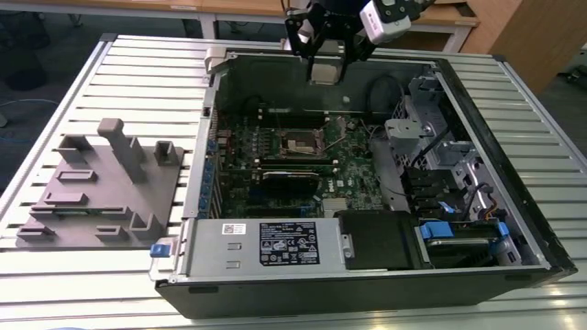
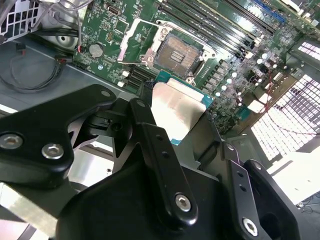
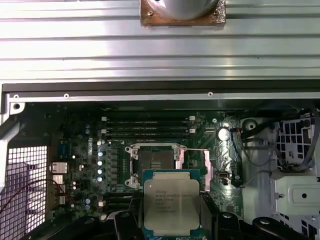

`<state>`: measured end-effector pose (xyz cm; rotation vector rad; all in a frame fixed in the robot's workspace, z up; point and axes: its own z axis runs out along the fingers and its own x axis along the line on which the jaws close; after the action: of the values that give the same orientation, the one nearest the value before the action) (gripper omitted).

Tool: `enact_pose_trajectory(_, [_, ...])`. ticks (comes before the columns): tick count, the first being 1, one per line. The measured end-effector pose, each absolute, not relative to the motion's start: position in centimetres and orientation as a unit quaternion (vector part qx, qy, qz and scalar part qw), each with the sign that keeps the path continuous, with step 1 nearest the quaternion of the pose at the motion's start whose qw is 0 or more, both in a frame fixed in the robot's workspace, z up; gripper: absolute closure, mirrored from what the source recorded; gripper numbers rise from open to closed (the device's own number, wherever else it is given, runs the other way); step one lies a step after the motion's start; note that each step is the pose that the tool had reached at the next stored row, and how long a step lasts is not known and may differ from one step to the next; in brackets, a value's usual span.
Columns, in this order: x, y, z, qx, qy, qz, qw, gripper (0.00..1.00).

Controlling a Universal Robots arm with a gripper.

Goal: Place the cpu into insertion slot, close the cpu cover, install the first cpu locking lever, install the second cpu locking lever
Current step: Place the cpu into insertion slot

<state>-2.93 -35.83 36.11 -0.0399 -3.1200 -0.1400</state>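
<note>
A slatted metal table (image 1: 137, 69) carries everything. An open computer case (image 1: 513, 137) lies on its side over the middle of the table and out toward three o'clock in the exterior view. A grey moulded holder (image 1: 92, 199) with pegs and pockets lies on the slats at nine o'clock from the case, just beside its wall.

Inside the case, a metal power supply box (image 1: 275, 244) with a white label fills the six o'clock end. The green circuit board (image 1: 353, 175) covers the floor of the case from there up toward twelve o'clock.

The black gripper (image 1: 324, 69) hangs over the twelve o'clock rim of the case, above the board and not touching it. Its jaws are about half open, gripping the chip (image 3: 171, 202), and a black finger (image 2: 150, 130) presses against one of the chip's edges. The chip is held roughly flat, with its dull silver top facing the cameras in both wrist views and a thin teal border around the metal.

The socket (image 1: 298, 143) sits near the middle of the board, at six o'clock from the gripper in the exterior view and well apart from it. It is bare, and its tan contact field (image 2: 178, 51) is open to view. The thin metal cover (image 3: 207, 167) stands swung up on one side of the socket, so it is not closed. In both wrist views the chip hangs clear of the socket frame.
</note>
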Motion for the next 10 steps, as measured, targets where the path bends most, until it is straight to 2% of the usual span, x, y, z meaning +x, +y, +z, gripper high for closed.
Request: enact_pose_trajectory(10, [-2.94,-35.83,35.47,-0.013,-0.999,-0.045,0.009,0.46])
